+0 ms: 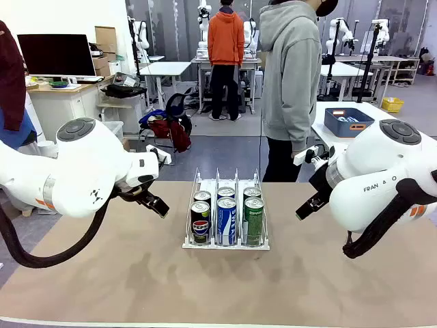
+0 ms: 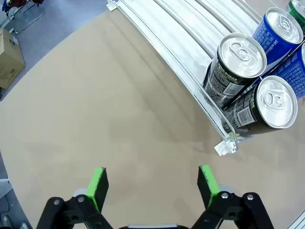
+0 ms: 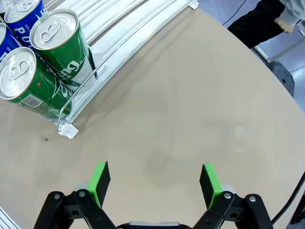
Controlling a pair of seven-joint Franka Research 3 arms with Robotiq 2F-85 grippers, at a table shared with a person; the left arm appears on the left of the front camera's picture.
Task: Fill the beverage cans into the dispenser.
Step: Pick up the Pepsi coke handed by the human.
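Note:
The dispenser stands at the table's middle with its three lanes holding beverage cans: two dark cans on the left, two blue-and-white ones in the centre, two green ones on the right. My left gripper hovers left of the rack, open and empty. In the left wrist view its gripper is over bare table, with the dark cans and the rack's rail ahead. My right gripper hovers right of the rack. It shows open, with the green cans beyond it.
A person in a grey hoodie stands at the far side of the table, just behind the rack. A blue bin sits on another table at the back right. Bare tabletop stretches in front of the rack.

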